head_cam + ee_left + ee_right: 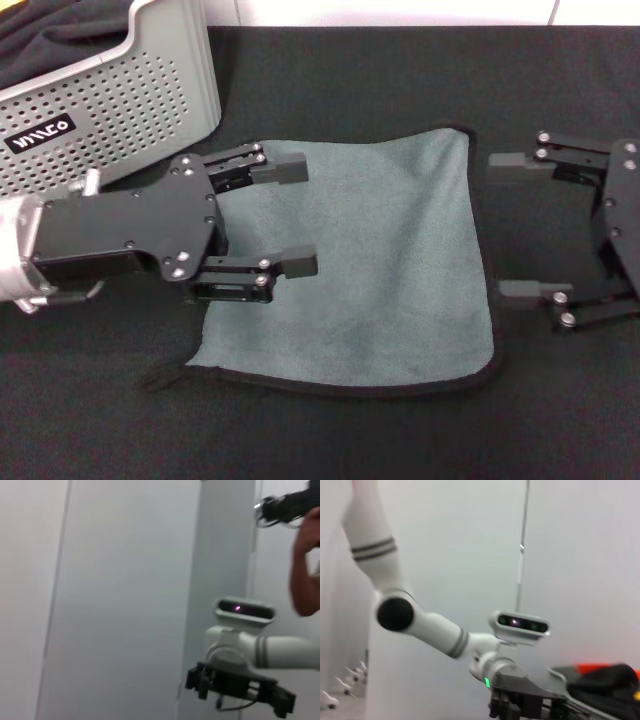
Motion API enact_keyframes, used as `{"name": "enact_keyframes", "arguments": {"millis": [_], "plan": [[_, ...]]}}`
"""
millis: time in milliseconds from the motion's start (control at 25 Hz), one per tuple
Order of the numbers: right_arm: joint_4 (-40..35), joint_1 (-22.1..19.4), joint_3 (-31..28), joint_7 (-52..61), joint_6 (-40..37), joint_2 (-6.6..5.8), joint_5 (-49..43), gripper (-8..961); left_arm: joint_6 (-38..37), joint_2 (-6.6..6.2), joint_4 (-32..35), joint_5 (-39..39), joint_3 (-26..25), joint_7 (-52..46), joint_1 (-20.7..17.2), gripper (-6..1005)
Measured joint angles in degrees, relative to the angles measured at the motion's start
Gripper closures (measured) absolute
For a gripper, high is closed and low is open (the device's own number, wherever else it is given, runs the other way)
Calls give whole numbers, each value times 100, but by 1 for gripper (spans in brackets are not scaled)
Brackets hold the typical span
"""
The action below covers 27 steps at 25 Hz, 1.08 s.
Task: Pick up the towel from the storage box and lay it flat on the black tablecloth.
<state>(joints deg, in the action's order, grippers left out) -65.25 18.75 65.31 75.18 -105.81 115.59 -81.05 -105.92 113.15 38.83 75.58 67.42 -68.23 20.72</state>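
Note:
The grey-green towel (pixel 370 265) lies spread flat on the black tablecloth (pixel 330 430) at the middle of the head view, its black edging showing along the near and right sides. My left gripper (pixel 295 215) hovers open over the towel's left edge with nothing between its fingers. At the towel's right edge my right gripper (pixel 515 225) stands open too, over the bare cloth. The light grey perforated storage box (pixel 110 100) sits at the far left corner, behind the left arm. In the left wrist view the right arm's gripper (pixel 240 687) shows farther off.
Dark fabric (pixel 50 35) lies inside the storage box. A white wall (pixel 400 12) runs along the table's far edge. The right wrist view shows the left arm (pixel 435 630) and, at its lower corner, a dark bundle with an orange edge (pixel 605 677).

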Motion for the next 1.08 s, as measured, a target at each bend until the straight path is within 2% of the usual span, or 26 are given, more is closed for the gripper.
{"name": "enact_keyframes", "arguments": {"millis": [240,560,1080], "plan": [[403,309,-465,-65,-675,-1,17,69,-445,-35,52,-4,-150,-76,105,133],[534,469,-637,-84,-732,-1,23,69,-475,5,89,-63,-155,-91,101,133],[585,474,-656,-87,-706,-1,27,69,-499,5,169,-141,-151,-108,39,133]]}}
